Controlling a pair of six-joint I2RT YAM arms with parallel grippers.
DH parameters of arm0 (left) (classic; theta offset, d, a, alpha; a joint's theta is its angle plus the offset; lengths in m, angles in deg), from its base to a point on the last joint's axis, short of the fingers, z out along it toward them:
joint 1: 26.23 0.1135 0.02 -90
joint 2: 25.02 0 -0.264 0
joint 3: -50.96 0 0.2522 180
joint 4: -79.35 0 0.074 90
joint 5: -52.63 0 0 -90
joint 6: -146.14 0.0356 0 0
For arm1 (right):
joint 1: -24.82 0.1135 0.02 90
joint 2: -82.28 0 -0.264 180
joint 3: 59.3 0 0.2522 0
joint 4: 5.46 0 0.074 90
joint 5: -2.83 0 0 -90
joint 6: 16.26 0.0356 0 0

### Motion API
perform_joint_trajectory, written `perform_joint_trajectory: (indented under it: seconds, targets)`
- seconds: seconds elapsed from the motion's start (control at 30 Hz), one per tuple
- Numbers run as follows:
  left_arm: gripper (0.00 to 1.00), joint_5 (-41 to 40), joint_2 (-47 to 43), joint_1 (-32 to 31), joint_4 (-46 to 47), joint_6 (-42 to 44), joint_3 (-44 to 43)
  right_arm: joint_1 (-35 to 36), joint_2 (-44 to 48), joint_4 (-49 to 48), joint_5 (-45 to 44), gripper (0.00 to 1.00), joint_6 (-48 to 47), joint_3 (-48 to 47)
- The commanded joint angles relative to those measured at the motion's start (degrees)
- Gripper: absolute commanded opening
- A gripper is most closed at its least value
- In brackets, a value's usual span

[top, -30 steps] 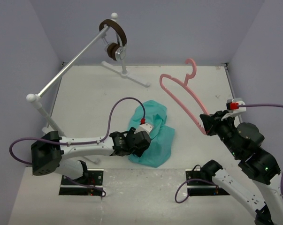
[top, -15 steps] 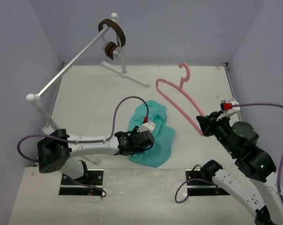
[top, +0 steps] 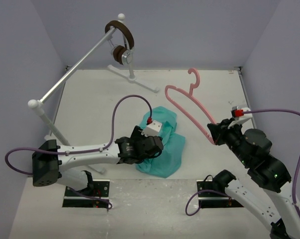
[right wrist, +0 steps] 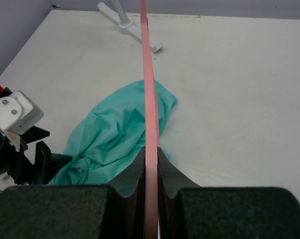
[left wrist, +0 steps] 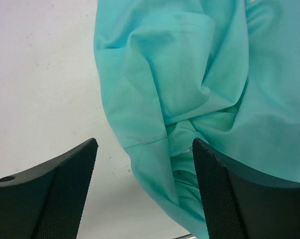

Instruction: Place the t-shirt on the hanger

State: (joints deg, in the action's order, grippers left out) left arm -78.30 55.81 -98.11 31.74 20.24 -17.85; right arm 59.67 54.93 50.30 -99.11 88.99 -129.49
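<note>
The hanger is clamped at one end by the right gripper and held aloft, at two o'clock from the t-shirt. The t-shirt is seen crumpled on the table. The left gripper is spread wide above it, empty. Threading has not been started.

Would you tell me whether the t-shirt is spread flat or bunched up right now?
Bunched up: the t-shirt lies on the table in a crumpled heap, with deep overlapping folds showing in the left wrist view.

soft matt cloth t-shirt, creased; smooth pink plastic hanger; finely textured black finger pads; matt white table.
</note>
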Motion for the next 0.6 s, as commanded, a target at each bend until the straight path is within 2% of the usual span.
perform_joint_trajectory:
  seconds: [0.0,0.07,0.13,0.23,0.33,0.47,0.57]
  targets:
    - [0.74,4.5,-4.2,-1.7,5.7,5.8,-1.1,0.0,-0.3,-3.1,0.4,0.0,-1.1,0.2]
    - [0.62,14.5,-4.2,-2.2,11.2,11.6,1.0,0.0,-0.4,-3.1,0.6,0.0,-1.1,0.1]
    - [0.47,19.2,-3.1,-2.4,15.0,16.0,2.1,0.0,-0.5,-3.2,0.9,0.0,-1.1,0.1]
    - [0.4,23.0,0.2,-2.3,15.3,18.6,2.5,0.0,-0.3,-3.1,1.0,0.0,-1.1,0.3]
    - [0.39,21.4,2.7,-2.4,14.0,18.4,2.4,0.0,0.1,-2.9,1.0,0.0,-1.1,0.4]
    - [0.4,13.0,4.0,-2.4,11.4,16.4,2.4,0.0,0.4,-2.8,1.4,0.0,-1.1,0.6]
    - [0.41,9.9,4.1,-2.3,11.0,16.2,2.7,0.0,0.2,-2.9,1.7,0.0,-1.0,0.8]
